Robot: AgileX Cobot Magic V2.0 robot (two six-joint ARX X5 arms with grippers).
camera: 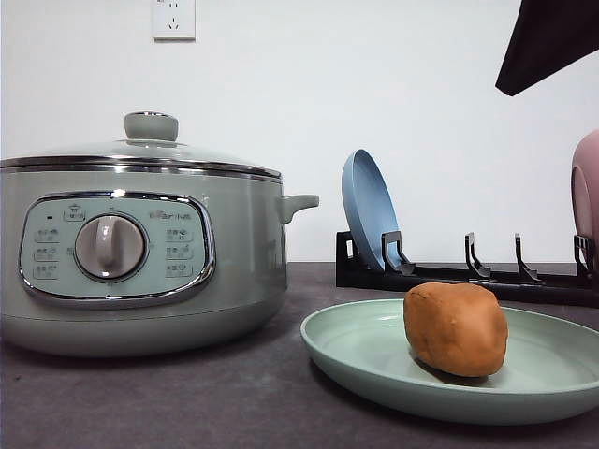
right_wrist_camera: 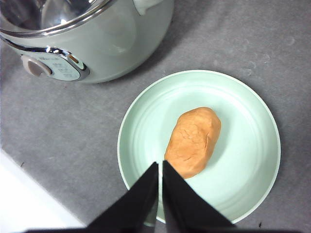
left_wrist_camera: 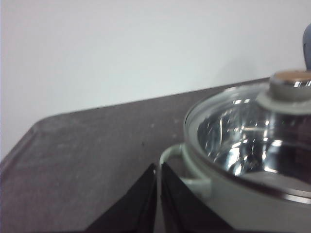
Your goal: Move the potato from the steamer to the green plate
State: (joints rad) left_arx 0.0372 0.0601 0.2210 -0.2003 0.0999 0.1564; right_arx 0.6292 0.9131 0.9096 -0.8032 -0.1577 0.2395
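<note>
The orange-brown potato (camera: 456, 328) (right_wrist_camera: 193, 141) lies on the pale green plate (camera: 356, 348) (right_wrist_camera: 243, 102), right of the steamer (camera: 140, 262) (right_wrist_camera: 97, 43). The steamer's glass lid with its knob (camera: 151, 125) (left_wrist_camera: 290, 83) is on the pot. In the right wrist view my right gripper (right_wrist_camera: 160, 167) is shut and empty, high above the plate's rim and the near end of the potato. In the left wrist view my left gripper (left_wrist_camera: 159, 169) is shut with nothing in it, just beside the steamer's side handle (left_wrist_camera: 177, 160).
A black dish rack (camera: 468, 276) stands behind the plate, holding an upright blue plate (camera: 368, 208) and a pink dish (camera: 586, 201) at the right edge. A dark shape (camera: 547, 42) hangs at the upper right. Grey tabletop (left_wrist_camera: 87, 160) stretches left of the steamer.
</note>
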